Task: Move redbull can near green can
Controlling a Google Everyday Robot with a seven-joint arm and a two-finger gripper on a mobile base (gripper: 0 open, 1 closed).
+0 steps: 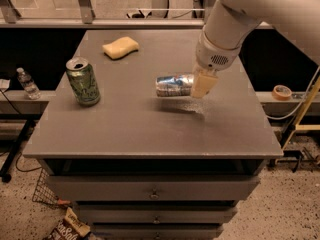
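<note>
The slim silver and blue metal redbull can [173, 85] lies on its side, long axis running left to right, right of the middle of the grey tabletop [130, 129]. Its right end sits in the cream-coloured gripper [201, 86], whose jaws are closed narrowly on that end, one pale finger [204, 84] showing in front of it. A soft shadow falls on the surface just below and to the right of the can, so the can appears to hang slightly above the tabletop rather than rest on it. The gripper hangs from a thick white arm [235, 19] that reaches in from the upper right.

Well apart to the left, near the left edge, the wider green can [83, 82] with pale swirly markings stands upright, its silver top open. Behind it, toward the far edge, lies a pale yellow sponge [120, 47].

The tabletop caps a grey cabinet with drawers [152, 191]. Off to the left, on a lower ledge, stands a small clear plastic water bottle [27, 83]; off to the right lies a roll of tan tape [282, 91]. A printed snack bag [67, 226] lies on the speckled floor at lower left.
</note>
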